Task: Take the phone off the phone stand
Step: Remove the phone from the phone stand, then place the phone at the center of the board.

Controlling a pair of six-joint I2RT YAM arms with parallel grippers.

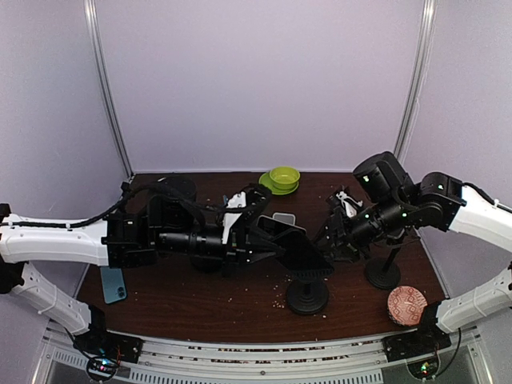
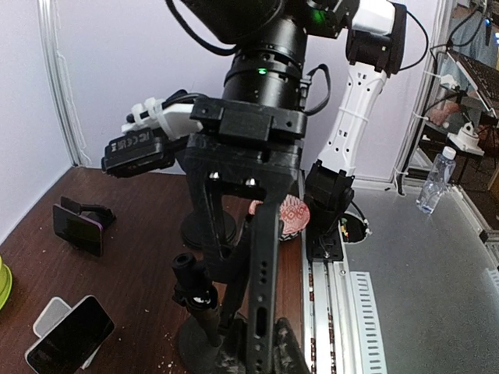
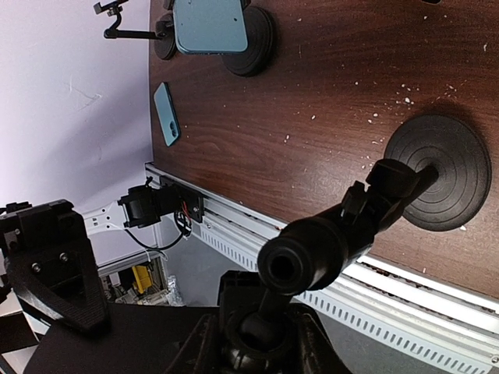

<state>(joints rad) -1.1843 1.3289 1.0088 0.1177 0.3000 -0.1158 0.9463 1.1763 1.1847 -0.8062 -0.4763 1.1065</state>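
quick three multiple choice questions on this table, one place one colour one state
1. The pink patterned round disc sits: A near right corner; B far left corner; C far middle.
2. The round plastic bowl at the far edge is: A red; B green; C white.
3. The teal phone at the near left edge is: A lying flat; B clamped upright; C gripped by fingers.
Answers: A, the top view shows it near right; B, it is lime green; A, it lies flat on the brown wooden table.

The top edge crops the propped phone [image 3: 209, 25].
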